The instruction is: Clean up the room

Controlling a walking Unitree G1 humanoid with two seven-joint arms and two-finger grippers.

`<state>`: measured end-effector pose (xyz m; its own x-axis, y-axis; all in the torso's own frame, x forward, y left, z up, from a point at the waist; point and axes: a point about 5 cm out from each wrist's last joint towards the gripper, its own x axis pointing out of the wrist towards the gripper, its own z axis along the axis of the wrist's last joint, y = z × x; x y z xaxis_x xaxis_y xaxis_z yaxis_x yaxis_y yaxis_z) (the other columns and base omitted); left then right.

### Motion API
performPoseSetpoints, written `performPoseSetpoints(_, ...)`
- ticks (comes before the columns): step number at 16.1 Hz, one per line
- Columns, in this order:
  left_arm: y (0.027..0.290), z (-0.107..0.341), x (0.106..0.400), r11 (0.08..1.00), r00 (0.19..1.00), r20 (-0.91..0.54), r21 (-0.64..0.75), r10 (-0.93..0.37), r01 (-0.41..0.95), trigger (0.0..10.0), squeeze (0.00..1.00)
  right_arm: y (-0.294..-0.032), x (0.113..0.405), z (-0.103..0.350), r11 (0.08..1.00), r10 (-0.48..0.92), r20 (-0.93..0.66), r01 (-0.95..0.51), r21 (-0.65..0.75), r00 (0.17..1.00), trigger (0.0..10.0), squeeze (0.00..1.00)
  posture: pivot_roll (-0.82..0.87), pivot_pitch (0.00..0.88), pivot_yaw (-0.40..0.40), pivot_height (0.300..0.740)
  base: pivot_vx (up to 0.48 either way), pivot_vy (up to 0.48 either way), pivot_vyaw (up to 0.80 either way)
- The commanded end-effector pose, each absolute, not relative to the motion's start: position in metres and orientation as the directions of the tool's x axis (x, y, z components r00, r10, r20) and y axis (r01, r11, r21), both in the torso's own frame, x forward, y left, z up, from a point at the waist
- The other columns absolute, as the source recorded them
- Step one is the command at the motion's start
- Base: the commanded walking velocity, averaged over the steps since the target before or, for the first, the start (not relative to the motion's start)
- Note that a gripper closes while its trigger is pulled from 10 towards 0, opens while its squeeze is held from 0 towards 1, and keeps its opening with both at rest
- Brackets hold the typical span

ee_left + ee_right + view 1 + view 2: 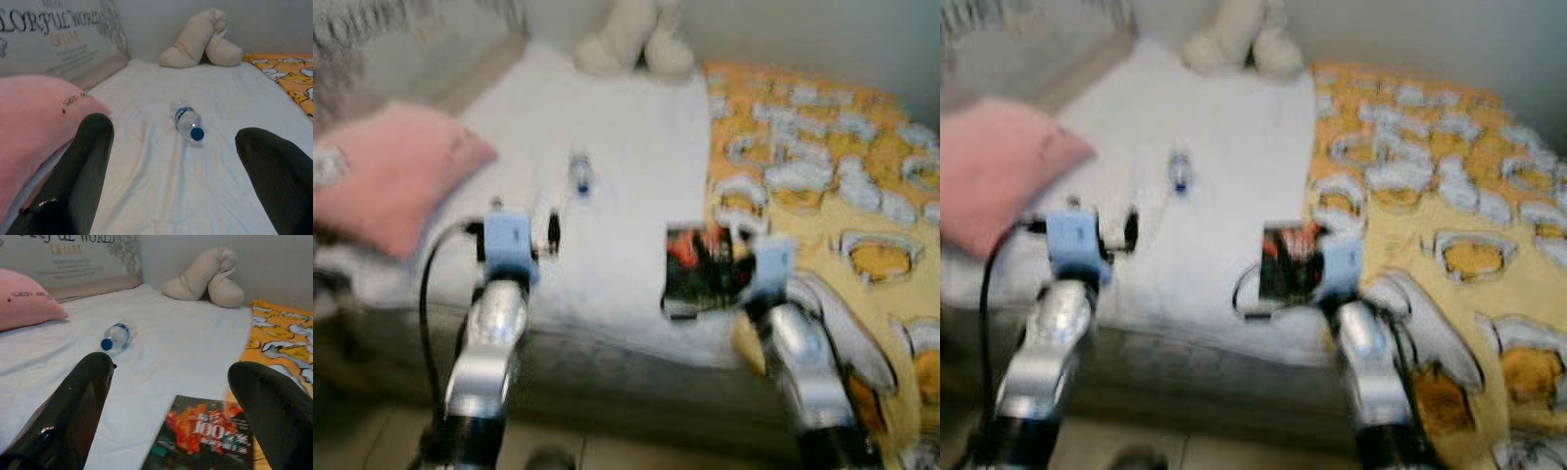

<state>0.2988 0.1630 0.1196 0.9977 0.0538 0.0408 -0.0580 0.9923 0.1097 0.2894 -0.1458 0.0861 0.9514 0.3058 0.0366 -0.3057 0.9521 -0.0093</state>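
We're hovering both arms over the bed (626,294): left gripper (173,171) spread wide facing the water bottle (188,121) lying mid-sheet, right gripper (171,406) gaping wide just above the book (205,435).

This is a bedroom in a home. A bed with a white sheet (161,191) stands against a plain grey wall (293,24), carrying a soft pink pillow (34,122), a beige plush toy (203,41) and an orange patterned blanket (822,176). A small clear plastic water bottle (187,121) and a dark glossy book (205,435) lie on the sheet.
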Motion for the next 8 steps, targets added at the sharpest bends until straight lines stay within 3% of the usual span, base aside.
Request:
performPoseSetpoints(1, 0.155, 0.126, 0.303, 0.994, 0.998, 0.064, 0.108, 0.014, -0.02, 10.0, 0.0, -0.152, 0.29, 0.09, 0.957, 0.291, 0.05, -0.289, -0.035, 0.955, 10.0, 0.0, 0.0, 0.0, -0.073, 0.74, 0.48, 0.0, 0.0)
performPoseSetpoints(6, 0.152, 0.13, 0.305, 0.996, 0.996, 0.086, 0.09, 0.003, -0.011, 10.0, 0.0, -0.165, 0.291, 0.087, 0.984, 0.149, 0.043, -0.152, 0.094, 0.988, 10.0, 0.0, 0.0, 0.0, -0.068, 0.74, 0.48, 0.0, 0.0)
performPoseSetpoints(8, 0.153, 0.123, 0.304, 0.999, 0.998, 0.051, 0.039, 0.034, -0.036, 10.0, 0.0, -0.163, 0.288, 0.086, 0.983, 0.167, 0.041, -0.169, 0.068, 0.985, 10.0, 0.0, -0.01, 0.0, -0.069, 0.74, 0.48, 0.0, 0.0)
